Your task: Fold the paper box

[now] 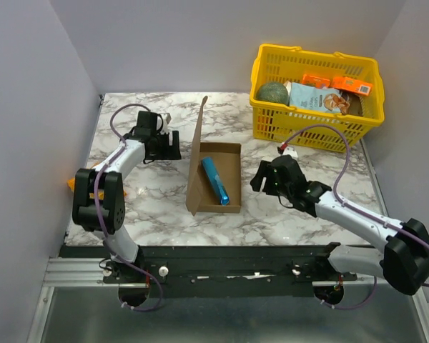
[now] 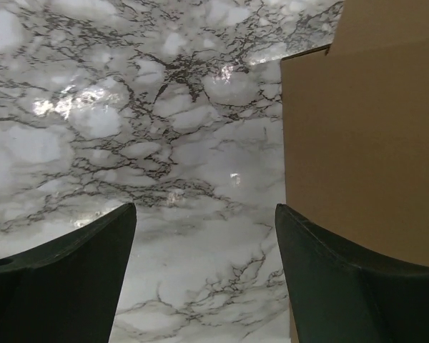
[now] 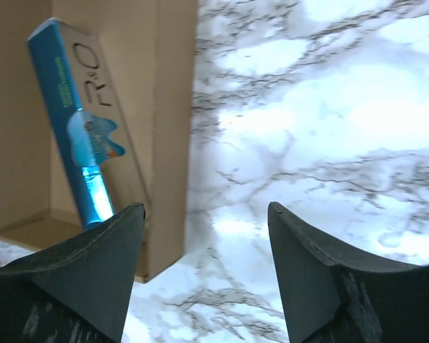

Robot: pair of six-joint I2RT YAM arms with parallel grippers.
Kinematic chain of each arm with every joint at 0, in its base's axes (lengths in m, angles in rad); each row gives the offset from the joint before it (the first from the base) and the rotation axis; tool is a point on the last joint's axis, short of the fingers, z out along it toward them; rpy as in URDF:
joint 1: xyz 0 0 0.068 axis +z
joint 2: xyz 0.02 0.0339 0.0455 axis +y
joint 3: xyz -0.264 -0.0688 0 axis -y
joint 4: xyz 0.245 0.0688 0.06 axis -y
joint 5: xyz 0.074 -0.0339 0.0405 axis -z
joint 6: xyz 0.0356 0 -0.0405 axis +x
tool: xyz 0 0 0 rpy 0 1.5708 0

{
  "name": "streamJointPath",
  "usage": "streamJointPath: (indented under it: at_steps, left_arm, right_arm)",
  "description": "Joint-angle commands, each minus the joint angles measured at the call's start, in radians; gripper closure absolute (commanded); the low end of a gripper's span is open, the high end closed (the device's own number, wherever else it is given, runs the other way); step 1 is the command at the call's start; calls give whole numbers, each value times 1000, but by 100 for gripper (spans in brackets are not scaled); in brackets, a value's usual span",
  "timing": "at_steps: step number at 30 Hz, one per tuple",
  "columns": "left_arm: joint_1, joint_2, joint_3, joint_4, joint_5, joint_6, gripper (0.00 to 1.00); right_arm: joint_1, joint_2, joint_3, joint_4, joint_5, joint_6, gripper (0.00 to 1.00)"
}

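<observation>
Paper box (image 1: 231,164) between left tool (image 1: 175,145) and right tool (image 1: 257,179), both agape, empty.

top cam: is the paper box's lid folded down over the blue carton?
No. The paper box is open: its lid stands upright along one long side, and the blue carton lies uncovered inside.

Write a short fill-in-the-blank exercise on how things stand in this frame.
1. Inside the paper box lies a long ____ carton.
2. The box's lid stands upright on the side nearest the ____ arm.
3. The basket at the far right is ____ in colour.
4. The left gripper and the right gripper are both open and hold ____.

Missing words: blue; left; yellow; nothing.
</observation>
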Motion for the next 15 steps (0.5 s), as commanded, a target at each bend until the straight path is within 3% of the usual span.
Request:
streamJointPath:
  at_steps: [1,5,9,15]
  left_arm:
    - [-8,134,120,-76,67,15,16]
    - [-86,272,207,-110,33,37,17]
    - [-146,359,301,-150,28,84,17]
    - [-120,299,346,-101,59,111,15]
  right_arm:
    - [-4,8,-57,-13,63,-62,25]
    - [20,123,-107,103,-72,-30,25]
    - [135,264,-51,136,-155,-1,23]
    - [293,324,29,197,-210,-28,22]
